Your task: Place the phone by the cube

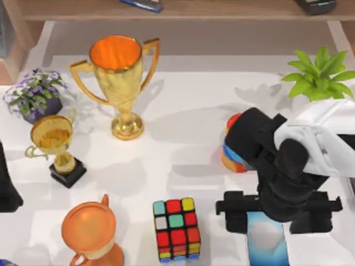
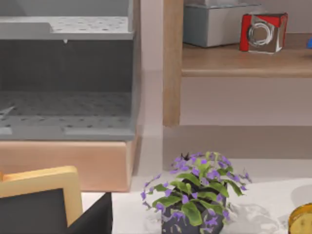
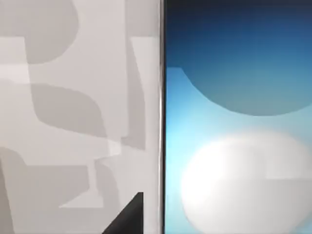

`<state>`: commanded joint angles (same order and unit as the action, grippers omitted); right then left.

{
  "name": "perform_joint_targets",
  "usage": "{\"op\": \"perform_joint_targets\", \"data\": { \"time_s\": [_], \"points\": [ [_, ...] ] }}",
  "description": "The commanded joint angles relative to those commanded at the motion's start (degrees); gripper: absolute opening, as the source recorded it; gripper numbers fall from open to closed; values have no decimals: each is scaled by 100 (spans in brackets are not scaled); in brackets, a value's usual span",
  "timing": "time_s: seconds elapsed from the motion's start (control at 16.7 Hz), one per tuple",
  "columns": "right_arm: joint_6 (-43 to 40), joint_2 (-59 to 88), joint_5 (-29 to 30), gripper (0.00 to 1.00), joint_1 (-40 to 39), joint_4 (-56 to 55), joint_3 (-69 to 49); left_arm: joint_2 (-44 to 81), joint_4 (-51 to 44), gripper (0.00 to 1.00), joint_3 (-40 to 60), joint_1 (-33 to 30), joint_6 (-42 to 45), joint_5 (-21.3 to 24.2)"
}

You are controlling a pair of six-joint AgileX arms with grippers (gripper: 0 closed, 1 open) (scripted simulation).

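One phone (image 1: pixel 268 241) lies flat on the counter (image 1: pixel 183 138) at five o'clock, right of the cube (image 1: pixel 177 229). Your right gripper (image 1: pixel 277 213) hovers above, fingers spread wide, empty. Thin, rigid, slippery glass: pinch its long edges.

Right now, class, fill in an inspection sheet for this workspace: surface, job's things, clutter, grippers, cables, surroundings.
Surface: white table, lit, shadowed.
Job's things: slim blue-screened phone flat at the near edge; multicoloured puzzle cube to its left, apart from it.
Clutter: large gold trophy, small gold trophy, orange trophy cup, purple-flowered pot plant, green plant, orange-and-blue cylinder.
Grippers: right gripper above the phone's far end; left arm parked at the table's left edge.
Cables: nothing seen.
Surroundings: wooden shelf holding a red box.
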<state>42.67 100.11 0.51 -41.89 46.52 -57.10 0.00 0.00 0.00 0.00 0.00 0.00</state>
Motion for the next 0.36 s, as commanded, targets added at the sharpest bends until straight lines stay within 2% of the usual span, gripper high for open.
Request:
{"op": "perform_joint_targets", "data": {
  "time_s": [0.36],
  "points": [
    [0, 0, 0, 100, 0, 0, 0, 0, 0, 100, 0, 0, 0, 0]
  ]
}}
